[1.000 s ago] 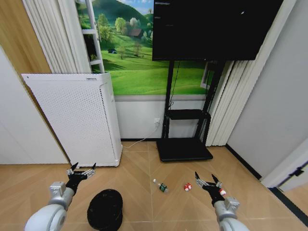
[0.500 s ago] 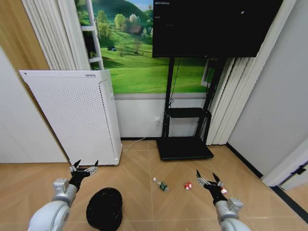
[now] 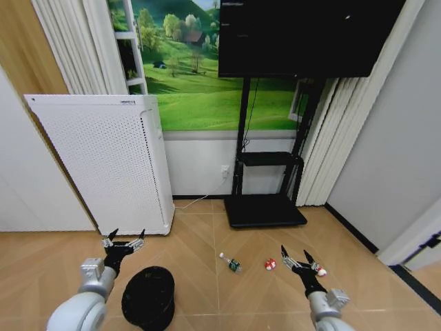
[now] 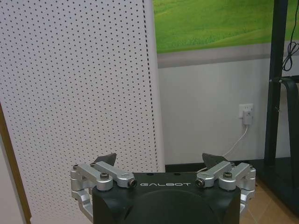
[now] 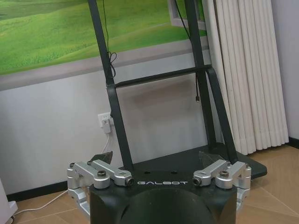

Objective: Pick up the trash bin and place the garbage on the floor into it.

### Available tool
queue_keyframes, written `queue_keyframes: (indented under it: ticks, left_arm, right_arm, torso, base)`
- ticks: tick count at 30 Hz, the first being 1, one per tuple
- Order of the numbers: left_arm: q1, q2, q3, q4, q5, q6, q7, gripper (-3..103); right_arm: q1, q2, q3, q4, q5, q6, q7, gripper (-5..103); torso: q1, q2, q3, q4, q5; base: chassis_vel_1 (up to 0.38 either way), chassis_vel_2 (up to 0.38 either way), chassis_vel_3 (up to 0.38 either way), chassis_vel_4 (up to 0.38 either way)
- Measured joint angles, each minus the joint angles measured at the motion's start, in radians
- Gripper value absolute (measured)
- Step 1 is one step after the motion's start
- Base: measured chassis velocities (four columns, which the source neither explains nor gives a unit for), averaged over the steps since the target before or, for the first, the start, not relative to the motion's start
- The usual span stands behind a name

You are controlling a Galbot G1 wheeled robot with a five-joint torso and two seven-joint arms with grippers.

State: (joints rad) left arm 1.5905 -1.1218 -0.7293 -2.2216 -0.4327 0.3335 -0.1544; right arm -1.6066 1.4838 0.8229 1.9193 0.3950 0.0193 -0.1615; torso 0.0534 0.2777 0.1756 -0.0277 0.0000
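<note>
Since a second ago the whole head view has shifted: the white perforated appliance (image 3: 103,162) sits slightly higher and further left in frame, so the camera moved, not the room; the left arm has edged inward, the right has barely moved.

Head view: small black round trash bin (image 3: 148,298), slightly tapered, stands on the wooden floor at lower left of frame. Left gripper (image 3: 124,243) hovers just above and to the left of its rim, fingers spread, nothing between them, apart from the bin. Right gripper (image 3: 295,258) at lower right, fingers likewise spread and empty. Little clear plastic bottle with green label (image 3: 231,263) lies on the floor at lower centre, between the two grippers. One tiny red-and-white scrap (image 3: 270,264) lies just right of the bottle; a second red-and-white scrap (image 3: 320,272) lies just right of the right gripper. Black TV stand (image 3: 265,207) at centre, against the wall, below a dark screen (image 3: 303,34).

Left wrist view: left gripper (image 4: 161,163) with jaws wide apart, facing the perforated white panel (image 4: 79,93); white wall socket (image 4: 245,113) with cord at right of frame.

Right wrist view: right gripper (image 5: 158,159) with jaws wide apart, facing the black stand legs (image 5: 112,93); pale curtain (image 5: 243,70) at right of frame
</note>
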Motion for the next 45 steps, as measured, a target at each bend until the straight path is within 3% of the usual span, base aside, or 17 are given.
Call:
queue_keyframes:
  ticks: [22,27,45]
  left_arm:
    - [-0.040,-0.029,0.034,0.039,0.044,0.004,0.004,100]
    - [-0.041,-0.037,0.037,0.039,0.044,0.006,0.004,100]
    - [-0.034,-0.062,0.076,0.047,0.084,0.022,-0.016,100]
  right_arm:
    - [0.032,-0.010,0.000,-0.008,-0.003,-0.052,0.024,100]
    - [0.029,-0.020,-0.001,-0.027,0.002,-0.043,0.023,100]
    - [0.044,-0.032,0.001,-0.048,0.023,-0.041,0.027,100]
  torso:
    - [-0.026,-0.090,-0.064,-0.0001,0.0000]
    - [-0.036,-0.124,-0.088,-0.0001,0.0001]
    - [-0.049,-0.190,-0.142,-0.0002,0.0000]
  base:
    - [0.000,0.000,0.000,0.000]
    - [0.000,0.000,0.000,0.000]
    - [0.000,0.000,0.000,0.000]
